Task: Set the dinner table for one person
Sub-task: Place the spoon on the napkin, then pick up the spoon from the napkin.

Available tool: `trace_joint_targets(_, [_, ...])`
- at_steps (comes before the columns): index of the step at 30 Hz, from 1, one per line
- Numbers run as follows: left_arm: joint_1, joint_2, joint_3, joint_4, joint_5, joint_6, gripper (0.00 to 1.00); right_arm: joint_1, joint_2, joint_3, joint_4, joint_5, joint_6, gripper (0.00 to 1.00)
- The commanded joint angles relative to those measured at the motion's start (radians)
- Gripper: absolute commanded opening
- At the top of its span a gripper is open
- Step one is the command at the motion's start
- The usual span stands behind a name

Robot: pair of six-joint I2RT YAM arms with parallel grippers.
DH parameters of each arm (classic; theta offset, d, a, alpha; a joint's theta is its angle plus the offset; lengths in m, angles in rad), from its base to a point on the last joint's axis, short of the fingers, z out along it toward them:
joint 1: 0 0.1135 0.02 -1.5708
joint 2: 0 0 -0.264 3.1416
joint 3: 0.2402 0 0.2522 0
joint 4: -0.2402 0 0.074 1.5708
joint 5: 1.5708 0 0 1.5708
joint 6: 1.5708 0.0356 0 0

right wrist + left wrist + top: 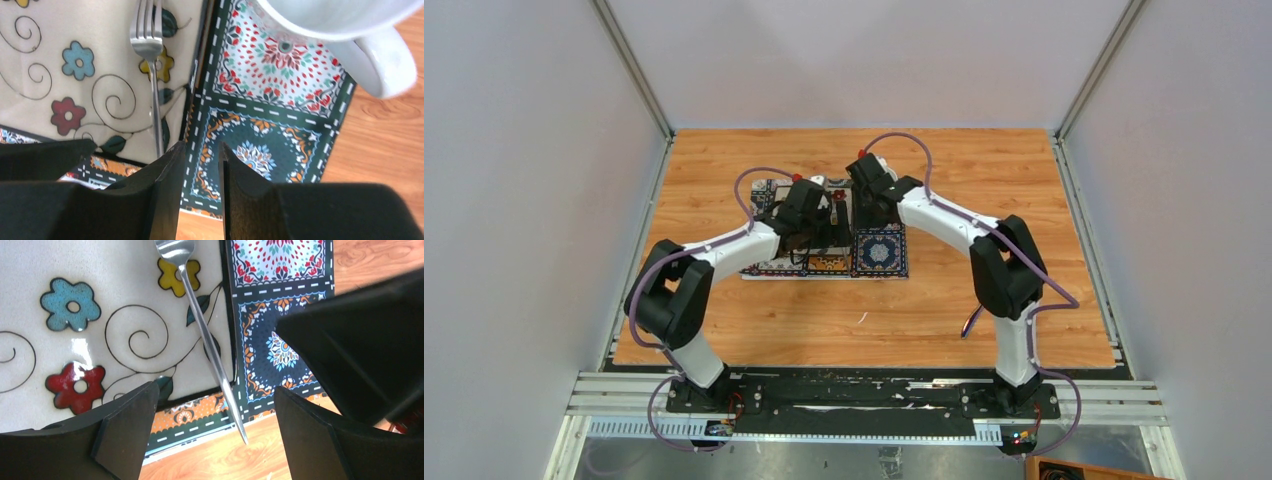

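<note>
The dinner table [724, 330] is light orange-brown wood. A tile-patterned placemat [879, 252] lies at its middle, under both arms. In the left wrist view, a cream plate [100, 300] with painted flowers sits on the placemat [280, 350]. A steel fork [205, 335] has its tines on the plate and its handle reaching past the mat's edge. My left gripper [215, 440] is open, its fingers either side of the handle end without touching it. My right gripper [199, 190] is a narrow gap apart and empty, above the mat. A white mug [370, 55] stands at the mat's corner.
The right gripper's black body [360, 340] hangs close beside the left gripper. The plate [100, 50] and fork [155, 100] also show in the right wrist view. Grey walls enclose the table on three sides. A small pale scrap [861, 318] lies on the near wood.
</note>
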Motion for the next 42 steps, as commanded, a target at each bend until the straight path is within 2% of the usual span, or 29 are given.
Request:
trace_joint_targets(1, [0.018,0.048,0.058,0.027,0.014,-0.018,0.9,-0.016,-0.105,-0.096,-0.034,0.03,0.014,0.35])
trace_joint_targets(18, [0.074,0.197,0.103,0.13,0.004,-0.122,0.76,-0.02,-0.448,-0.409,-0.034,0.061,0.018,0.32])
trace_joint_targets(23, [0.075,0.234,0.16,0.084,-0.015,-0.119,0.76,-0.021,-0.476,-0.436,-0.035,0.056,0.021,0.31])
trace_joint_targets(32, [0.075,0.3,0.271,-0.055,-0.069,-0.09,0.69,-0.022,-0.52,-0.458,-0.035,0.058,0.019,0.31])
trace_joint_targets(37, [0.075,0.299,0.293,-0.126,-0.125,-0.068,0.66,-0.026,-0.541,-0.473,-0.035,0.066,0.018,0.31])
trace_joint_targets(42, [0.075,0.311,0.303,-0.146,-0.12,-0.061,0.65,-0.028,-0.55,-0.481,-0.035,0.06,0.021,0.3])
